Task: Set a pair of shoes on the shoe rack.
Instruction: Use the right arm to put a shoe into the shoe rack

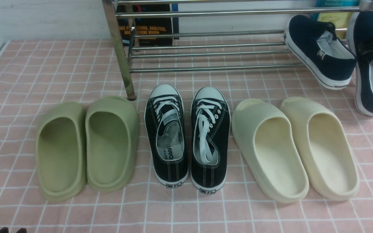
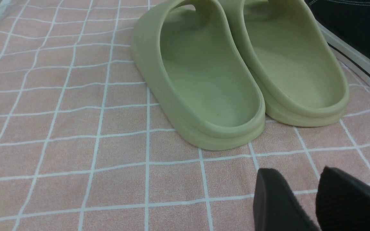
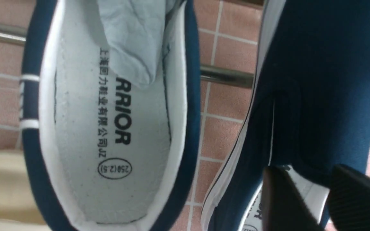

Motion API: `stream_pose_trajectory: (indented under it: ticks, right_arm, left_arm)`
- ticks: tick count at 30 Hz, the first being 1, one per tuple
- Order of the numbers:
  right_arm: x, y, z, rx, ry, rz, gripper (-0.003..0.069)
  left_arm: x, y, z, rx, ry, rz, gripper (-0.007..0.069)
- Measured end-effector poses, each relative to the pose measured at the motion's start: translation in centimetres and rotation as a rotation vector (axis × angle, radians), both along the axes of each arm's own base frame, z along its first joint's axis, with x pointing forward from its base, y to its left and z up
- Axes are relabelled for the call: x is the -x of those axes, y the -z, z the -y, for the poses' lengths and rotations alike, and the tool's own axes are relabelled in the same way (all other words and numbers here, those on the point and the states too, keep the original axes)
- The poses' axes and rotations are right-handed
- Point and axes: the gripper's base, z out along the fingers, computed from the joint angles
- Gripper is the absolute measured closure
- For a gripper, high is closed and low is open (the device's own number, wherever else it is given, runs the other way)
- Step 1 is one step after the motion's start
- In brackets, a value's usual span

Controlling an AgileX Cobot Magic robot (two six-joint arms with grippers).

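Navy slip-ons [image 1: 319, 51]: front view has both at far right of shoe rack [image 1: 206, 13], toes up on low bars, tilted, heels hanging past front bar. Risk: w/ little under the heels, either could slide off twd cream slippers [image 1: 296, 145].

Left wrist view: left gripper [image 2: 297, 173] fingers part open, nothing btwn, over cloth [image 2: 75, 144] nr green slippers [image 2: 204, 80].

Right wrist view: right gripper [image 3: 302, 170] fingers at tongue end of one shoe's opening; can't tell if pinching. A snag on lift-off could drag it down.
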Motion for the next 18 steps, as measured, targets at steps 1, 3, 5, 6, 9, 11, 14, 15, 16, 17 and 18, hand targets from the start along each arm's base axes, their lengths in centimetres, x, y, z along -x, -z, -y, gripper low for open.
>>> stream_pose_trajectory:
  ticks: [1, 3, 5, 6, 9, 11, 14, 15, 16, 17, 18]
  right_arm:
    - [0.0, 0.0, 0.0, -0.001, 0.001, 0.000, 0.0379]
    - [0.4, -0.2, 0.0, -0.015, 0.018, -0.027, 0.0304]
    - [1.1, -0.4, 0.0, -0.026, 0.029, -0.080, 0.0265]
    - [1.5, -0.6, 0.1, -0.034, 0.035, -0.103, 0.0249]
    - [3.0, -0.3, 1.5, -0.111, 0.093, -0.165, 0.0233]
    - [4.1, 1.0, 3.0, -0.187, 0.146, -0.209, 0.0242]
    - [5.9, 4.3, 5.1, -0.277, 0.217, -0.308, 0.0272]
    - [5.9, 4.3, 5.1, -0.280, 0.218, -0.307, 0.0274]
    - [6.4, 5.4, 5.4, -0.293, 0.223, -0.333, 0.0286]
    - [6.9, 6.7, 5.5, -0.306, 0.223, -0.351, 0.0317]
    - [7.2, 7.4, 5.4, -0.308, 0.219, -0.354, 0.0342]
  left_arm:
    - [0.0, 0.0, 0.0, 0.000, 0.000, 0.000, 0.0387]
    - [0.0, 0.0, 0.0, 0.000, 0.000, 0.000, 0.0387]
    - [0.0, 0.0, 0.0, 0.000, 0.000, 0.000, 0.0387]
    - [0.0, 0.0, 0.0, 0.000, 0.000, 0.000, 0.0386]
    - [0.0, 0.0, 0.0, 0.000, 0.000, 0.000, 0.0386]
    - [0.0, 0.0, 0.0, 0.000, 0.000, 0.000, 0.0386]
    - [0.0, 0.0, 0.0, 0.000, 0.000, 0.000, 0.0386]
    - [0.0, 0.0, 0.0, 0.000, 0.000, 0.000, 0.0386]
    - [0.0, 0.0, 0.0, 0.000, 0.000, 0.000, 0.0386]
    - [0.0, 0.0, 0.0, 0.000, 0.000, 0.000, 0.0385]
    - [0.0, 0.0, 0.0, 0.000, 0.000, 0.000, 0.0385]
